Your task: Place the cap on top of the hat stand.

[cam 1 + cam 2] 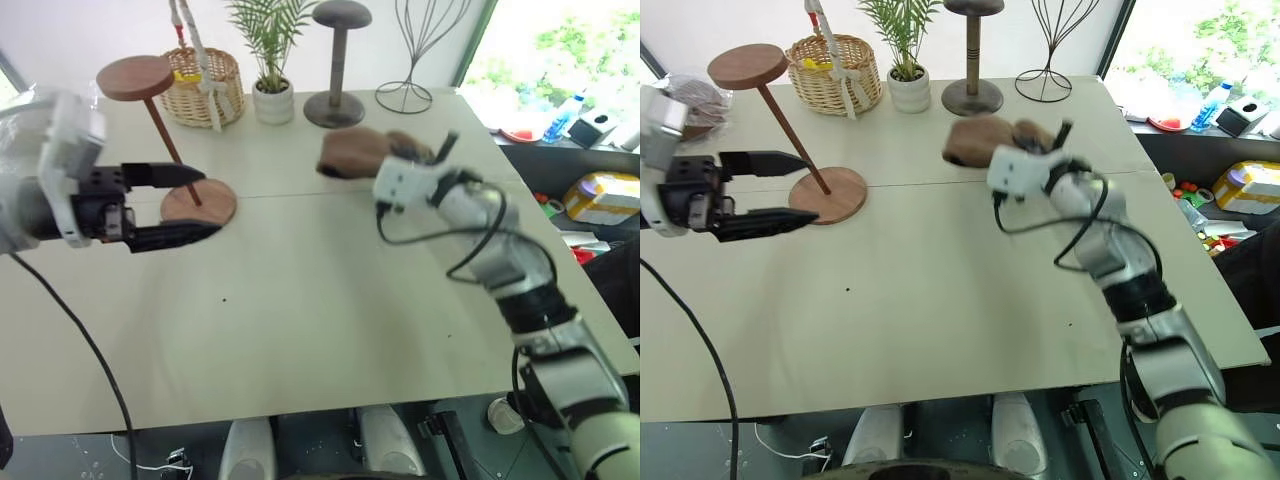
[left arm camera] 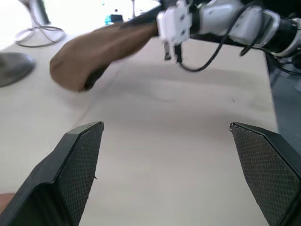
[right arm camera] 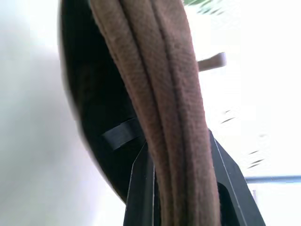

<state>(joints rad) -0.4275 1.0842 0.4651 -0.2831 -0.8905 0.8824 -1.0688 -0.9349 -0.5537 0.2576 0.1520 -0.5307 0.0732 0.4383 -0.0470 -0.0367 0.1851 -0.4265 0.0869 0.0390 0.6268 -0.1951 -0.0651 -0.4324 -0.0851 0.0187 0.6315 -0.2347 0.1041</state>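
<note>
Now right gripper [image 1: 1052,140] pinching cap [image 1: 980,138]; left gripper [image 1: 790,187] spread beside hat stand [image 1: 745,66].

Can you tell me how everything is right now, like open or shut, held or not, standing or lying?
cap: held off the table, pinched by its edge.
right tool: shut on the cap.
left tool: open, holding nothing.
hat stand: standing, stem slanted, top disc bare.
grey stand: upright, bare.
wire stand: upright, bare.
potted plant: upright.
basket: upright.

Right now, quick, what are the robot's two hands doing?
Left gripper: open, holding nothing, beside the hat stand.
Right gripper: shut on the cap, lifted off the table.
</note>
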